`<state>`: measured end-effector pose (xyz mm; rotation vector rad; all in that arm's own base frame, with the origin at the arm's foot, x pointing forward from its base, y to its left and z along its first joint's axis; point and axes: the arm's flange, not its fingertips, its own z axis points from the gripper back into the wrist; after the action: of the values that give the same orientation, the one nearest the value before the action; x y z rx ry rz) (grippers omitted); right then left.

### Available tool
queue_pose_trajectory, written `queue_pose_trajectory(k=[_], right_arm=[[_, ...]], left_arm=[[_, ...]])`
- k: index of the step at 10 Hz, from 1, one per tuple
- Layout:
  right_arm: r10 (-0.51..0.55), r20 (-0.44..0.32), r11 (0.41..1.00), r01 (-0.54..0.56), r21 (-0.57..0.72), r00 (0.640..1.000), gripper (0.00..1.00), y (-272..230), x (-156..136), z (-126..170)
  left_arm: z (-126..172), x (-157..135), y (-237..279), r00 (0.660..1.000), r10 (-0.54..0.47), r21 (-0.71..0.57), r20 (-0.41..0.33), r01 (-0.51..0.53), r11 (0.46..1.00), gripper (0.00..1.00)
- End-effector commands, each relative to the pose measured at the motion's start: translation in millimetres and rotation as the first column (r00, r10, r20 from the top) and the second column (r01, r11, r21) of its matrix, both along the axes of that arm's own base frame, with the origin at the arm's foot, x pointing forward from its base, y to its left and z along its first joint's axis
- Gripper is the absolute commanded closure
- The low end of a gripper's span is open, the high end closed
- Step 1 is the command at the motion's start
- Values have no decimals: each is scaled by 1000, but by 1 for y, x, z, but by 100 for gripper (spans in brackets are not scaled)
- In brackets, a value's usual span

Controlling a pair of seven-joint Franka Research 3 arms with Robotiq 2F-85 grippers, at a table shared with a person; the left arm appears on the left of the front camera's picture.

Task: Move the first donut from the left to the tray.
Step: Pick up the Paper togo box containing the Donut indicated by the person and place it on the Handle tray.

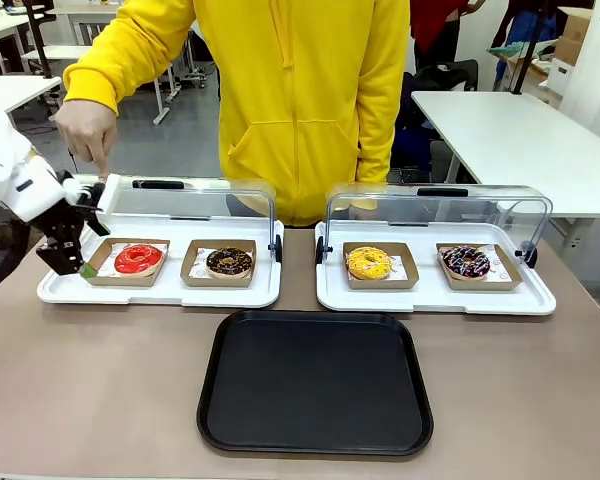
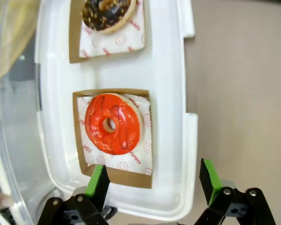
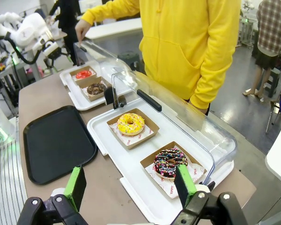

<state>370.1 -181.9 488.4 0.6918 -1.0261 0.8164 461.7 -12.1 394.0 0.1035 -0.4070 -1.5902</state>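
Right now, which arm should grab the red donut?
Left. The left gripper, open, sits beside the red donut; the right gripper is held high, away from the other white tray and the sprinkled donut.

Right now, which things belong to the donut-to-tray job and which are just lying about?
Job:
- red-glazed donut in its brown holder
- black tray
- left tool, open, at the holder's end

Lying about:
- chocolate donut
- yellow-iced donut
- sprinkled dark donut
- left white tray and right white tray, clear lids raised
- right tool, open
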Motion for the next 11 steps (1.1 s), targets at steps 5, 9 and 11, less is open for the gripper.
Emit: queue_pose_trajectory(k=[5, 9, 11], right_arm=[[5, 36, 1000, -6, 13, 999, 0, 0, 2, 0], [5, 36, 1000, -6, 13, 999, 0, 0, 2, 0], [5, 36, 1000, -6, 13, 999, 0, 0, 2, 0]], left_arm=[[-10, 6, -2, 1000, 1, 31, -5, -1, 1000, 0], [-22, 37, 12, 997, 80, 107, -19, -78, 991, 0], [-33, 48, 15, 997, 64, 128, -44, -58, 990, 0]])
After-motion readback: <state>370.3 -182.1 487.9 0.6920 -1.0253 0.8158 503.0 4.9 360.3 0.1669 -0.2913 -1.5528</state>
